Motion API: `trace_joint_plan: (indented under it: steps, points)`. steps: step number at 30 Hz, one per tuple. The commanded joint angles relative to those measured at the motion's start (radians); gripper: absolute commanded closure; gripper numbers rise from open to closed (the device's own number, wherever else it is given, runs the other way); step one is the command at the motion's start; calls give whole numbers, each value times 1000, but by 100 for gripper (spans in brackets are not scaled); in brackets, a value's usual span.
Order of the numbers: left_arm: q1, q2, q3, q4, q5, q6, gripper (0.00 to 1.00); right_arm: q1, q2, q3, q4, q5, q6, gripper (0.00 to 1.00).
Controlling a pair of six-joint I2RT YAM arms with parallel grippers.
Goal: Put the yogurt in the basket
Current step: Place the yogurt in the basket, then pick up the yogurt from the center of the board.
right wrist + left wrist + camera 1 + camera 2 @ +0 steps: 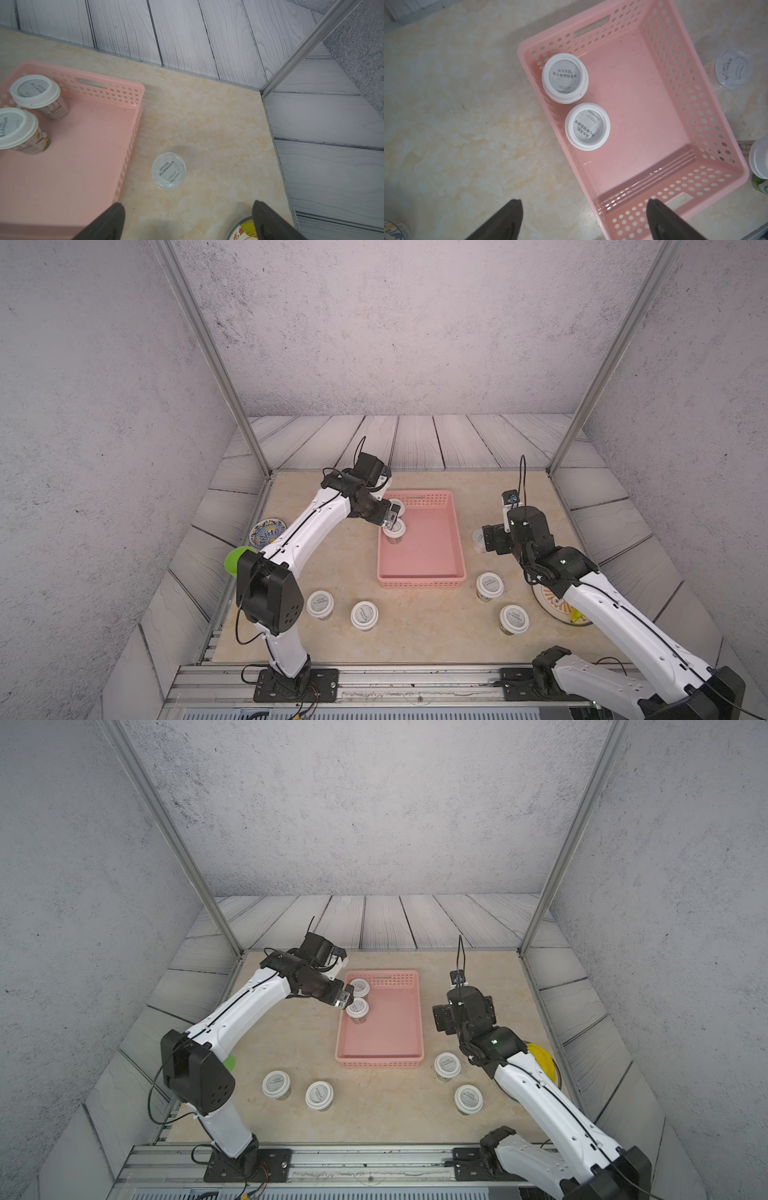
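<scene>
The pink basket (440, 568) (675, 99) stands mid-table. Two yogurt cups stand upright in its far left corner, one (397, 504) (564, 78) nearer the corner than its neighbour (394, 529) (587, 126). My left gripper (392, 516) (584, 201) hangs over them, open, with nothing between its fingers. Beside the basket's right wall, my right gripper (484, 541) (188, 204) is open above another yogurt cup (168, 170), which it partly hides in both top views. Several more yogurt cups stand on the table near the front, at the left (320, 604) (364, 615) and at the right (489, 585) (514, 619).
A bright green cup (237, 559) and a blue patterned plate (266, 533) sit at the table's left edge behind my left arm. A plate (552, 608) with something yellow on it lies under my right arm. Metal posts and walls close in the sides.
</scene>
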Motion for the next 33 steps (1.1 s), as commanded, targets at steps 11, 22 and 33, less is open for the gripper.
trace_joint_plan:
  steps: [11,22,33]
  points:
    - [18,-209,-253,141,-28,47,2,-1,2,60,-331,-94,270,0]
    - [141,-331,-432,261,14,21,1,-1,-23,8,-435,-195,401,0]
    - [260,-380,-512,325,48,18,2,-3,-31,-80,-419,-257,446,0]
